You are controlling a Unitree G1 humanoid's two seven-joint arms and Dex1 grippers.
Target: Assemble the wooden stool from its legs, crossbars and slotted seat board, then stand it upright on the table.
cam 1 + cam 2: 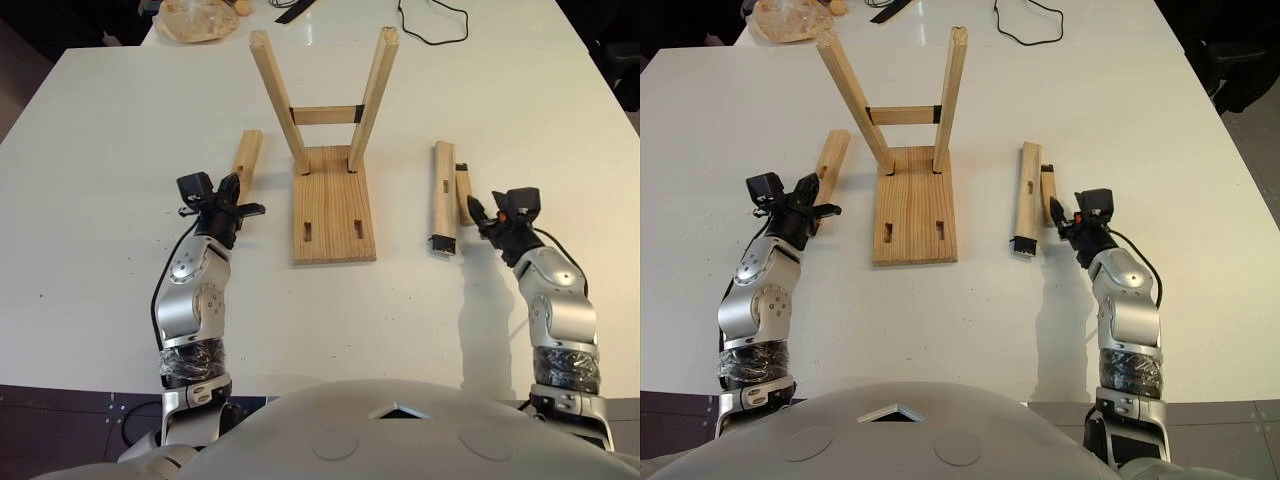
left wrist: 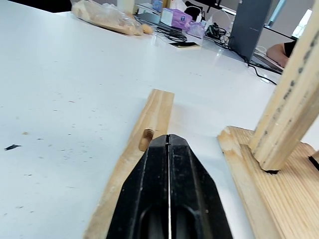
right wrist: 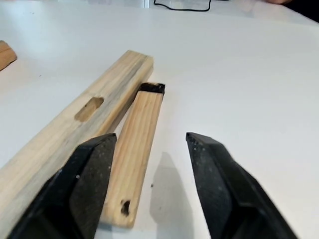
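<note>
— Where is the left gripper [image 2: 168, 149], and how do its fingers stand?

— Pressed together, pinching nothing. It hangs over the near part of the left loose leg [image 1: 246, 160], which runs straight ahead from its tip, flat on the table [image 1: 120, 130]. I cannot tell whether the tip touches the wood.

— And the seat board [image 1: 335, 205]?

— Flat on the table, just to the right of that gripper and between the two grippers. Two standing legs [image 1: 280, 100] rise from the slots at its far end, leaning apart, joined by the fitted crossbar [image 1: 324, 115]. The two near slots are bare.

— The right gripper [image 3: 152, 144]?

— Spread wide, holding nothing. The near end of the loose crossbar [image 3: 137, 144] lies on the table just below and ahead of the gap, close to one finger. The right loose leg [image 3: 79, 124] lies just beside that crossbar, on the gripper's left, running ahead the same way.

— Anything beyond?

— Far ahead of both grippers, a plastic bag [image 1: 197, 18] and a black cable [image 1: 430, 25].
</note>
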